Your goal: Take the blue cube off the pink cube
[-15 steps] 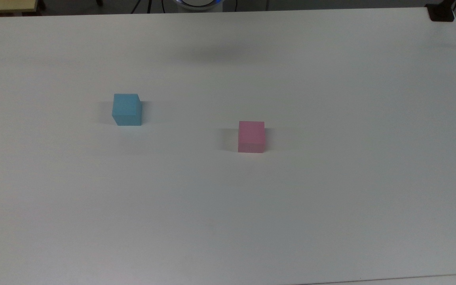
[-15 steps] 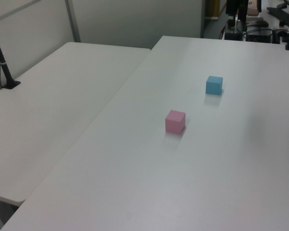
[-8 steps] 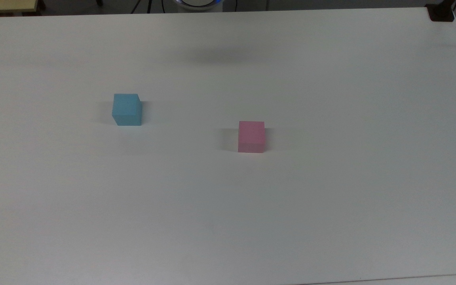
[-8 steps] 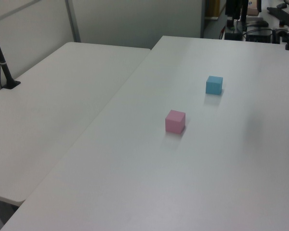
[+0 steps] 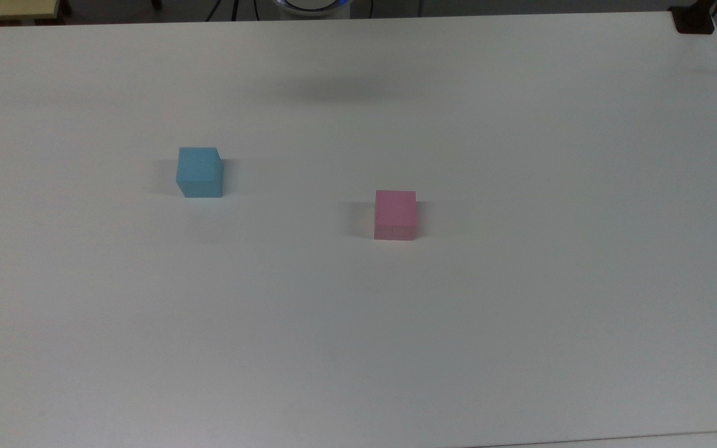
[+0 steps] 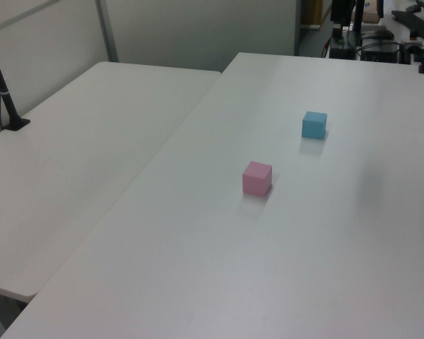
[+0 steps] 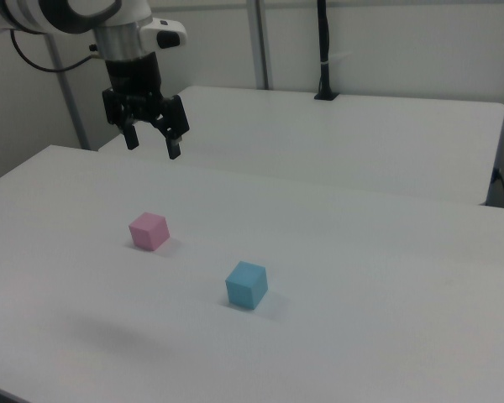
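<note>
Blue cube [image 5: 199, 172] sits on the table [image 5: 358, 323], well apart from pink cube [image 5: 395, 214], upper left of it in the top view; gripper [image 7: 152, 144] spread, empty, raised at the right view's upper left; judged done, best stay clear of both.

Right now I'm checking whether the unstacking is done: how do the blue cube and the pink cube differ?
Colour: the blue cube is cyan, the pink cube pale pink. Place: the blue cube sits toward the top view's left, the pink cube near the middle. Both are similar-sized, resting apart on the table, neither stacked nor held.
</note>
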